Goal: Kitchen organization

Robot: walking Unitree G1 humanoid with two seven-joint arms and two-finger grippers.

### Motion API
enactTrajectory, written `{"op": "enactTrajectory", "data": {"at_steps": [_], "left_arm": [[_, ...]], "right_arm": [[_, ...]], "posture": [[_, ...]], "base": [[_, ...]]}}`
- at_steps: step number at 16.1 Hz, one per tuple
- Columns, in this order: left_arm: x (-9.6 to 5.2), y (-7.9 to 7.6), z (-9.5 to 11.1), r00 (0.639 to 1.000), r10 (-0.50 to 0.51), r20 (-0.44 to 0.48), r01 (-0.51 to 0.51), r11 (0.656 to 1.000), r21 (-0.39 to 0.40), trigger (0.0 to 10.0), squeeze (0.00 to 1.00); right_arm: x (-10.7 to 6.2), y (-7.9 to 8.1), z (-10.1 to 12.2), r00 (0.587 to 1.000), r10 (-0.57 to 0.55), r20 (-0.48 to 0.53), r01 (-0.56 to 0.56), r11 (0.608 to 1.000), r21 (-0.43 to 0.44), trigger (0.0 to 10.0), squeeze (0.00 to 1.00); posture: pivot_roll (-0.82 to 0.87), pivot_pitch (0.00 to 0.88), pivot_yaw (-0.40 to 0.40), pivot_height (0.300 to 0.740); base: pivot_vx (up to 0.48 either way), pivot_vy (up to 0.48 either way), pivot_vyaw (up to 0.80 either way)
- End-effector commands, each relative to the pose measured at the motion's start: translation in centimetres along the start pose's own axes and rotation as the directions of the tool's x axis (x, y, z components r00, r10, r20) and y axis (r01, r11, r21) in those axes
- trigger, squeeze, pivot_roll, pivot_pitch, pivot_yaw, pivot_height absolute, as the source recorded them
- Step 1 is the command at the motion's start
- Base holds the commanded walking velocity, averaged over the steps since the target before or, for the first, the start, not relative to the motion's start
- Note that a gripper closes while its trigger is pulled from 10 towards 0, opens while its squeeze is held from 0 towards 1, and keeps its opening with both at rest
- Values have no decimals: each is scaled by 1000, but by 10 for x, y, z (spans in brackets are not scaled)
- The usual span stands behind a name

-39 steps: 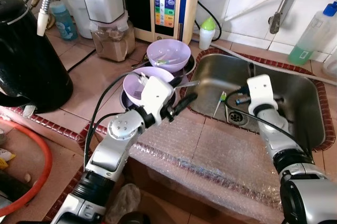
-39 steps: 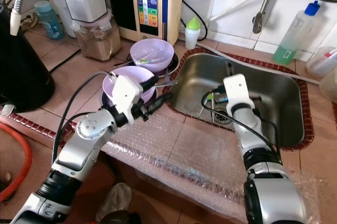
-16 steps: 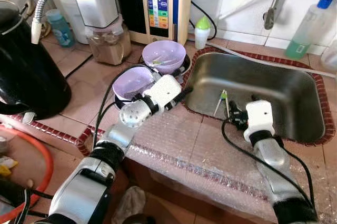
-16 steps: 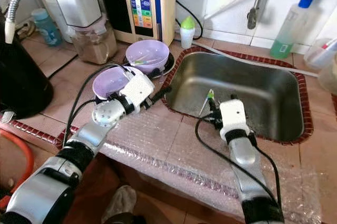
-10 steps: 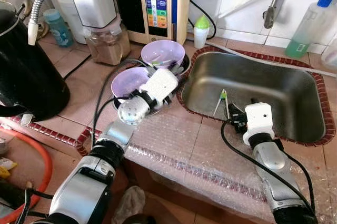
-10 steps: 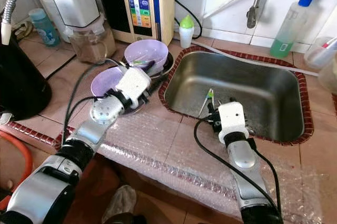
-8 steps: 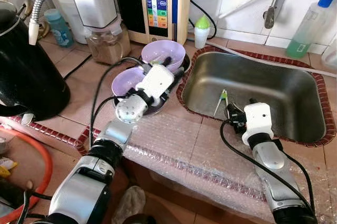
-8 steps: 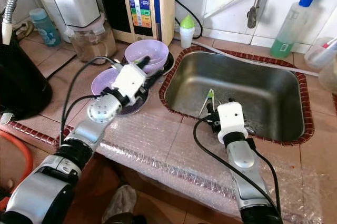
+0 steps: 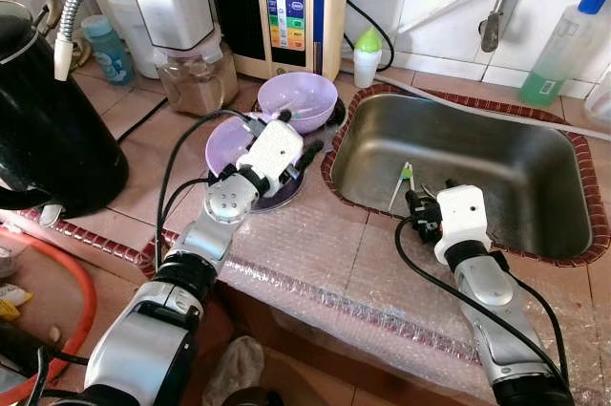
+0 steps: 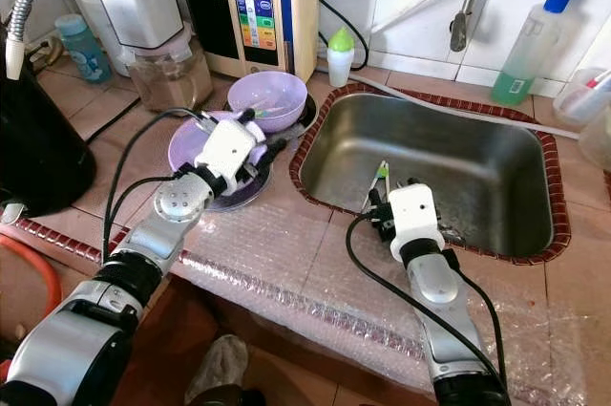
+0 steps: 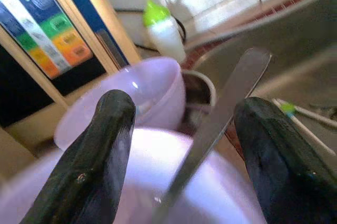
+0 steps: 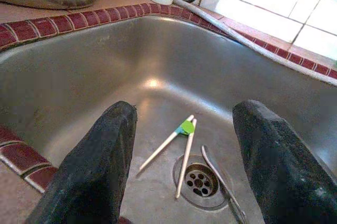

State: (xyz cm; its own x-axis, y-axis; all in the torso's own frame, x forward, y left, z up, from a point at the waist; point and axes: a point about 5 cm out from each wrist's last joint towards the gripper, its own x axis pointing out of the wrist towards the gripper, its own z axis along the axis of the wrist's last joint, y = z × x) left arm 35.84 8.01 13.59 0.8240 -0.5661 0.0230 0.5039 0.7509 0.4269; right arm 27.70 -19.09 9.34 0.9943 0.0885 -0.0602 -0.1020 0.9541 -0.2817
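Note:
Two purple bowls stand on the tiled counter left of the steel sink [image 9: 496,148]: a near bowl [image 9: 229,143] and a far bowl [image 9: 298,98] with utensils in it. My left gripper [image 9: 298,138] hovers open over the near bowl's right rim. In the left wrist view a metal utensil handle [image 11: 221,110] runs between its fingers, not clamped. My right gripper [image 9: 418,210] is open at the sink's near edge, facing the drain [image 12: 197,179]. Green-jointed training chopsticks [image 12: 181,129] and a spoon [image 12: 218,171] lie on the sink floor by the drain.
A black kettle [image 9: 48,110] stands at far left. A blender jar [image 9: 196,72], a water purifier [image 9: 291,5] and a small green-capped bottle [image 9: 366,57] line the back wall. A green soap bottle [image 9: 554,62] is behind the sink. Bubble wrap [image 9: 363,263] covers the counter's front.
My left gripper swung from the sink's left rim back over the near purple bowl. My right gripper drew back from the drain to the sink's near edge. The camera shifted.

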Motion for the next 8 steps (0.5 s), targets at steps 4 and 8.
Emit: {"op": "enactTrajectory", "data": {"at_steps": [4,8], "left_arm": [[5,5,-2,997,-48,-65,50,998,32,10000,0],[5,10,1,998,-37,-53,39,999,30,10000,0]], "right_arm": [[-6,4,-6,999,17,-39,-16,1000,9,10000,0],[-7,4,-5,999,15,-42,-14,1000,10,10000,0]], "posture": [[-101,0,77,740],[-102,0,79,740]], "base": [[0,0,0],[0,0,0]]}}
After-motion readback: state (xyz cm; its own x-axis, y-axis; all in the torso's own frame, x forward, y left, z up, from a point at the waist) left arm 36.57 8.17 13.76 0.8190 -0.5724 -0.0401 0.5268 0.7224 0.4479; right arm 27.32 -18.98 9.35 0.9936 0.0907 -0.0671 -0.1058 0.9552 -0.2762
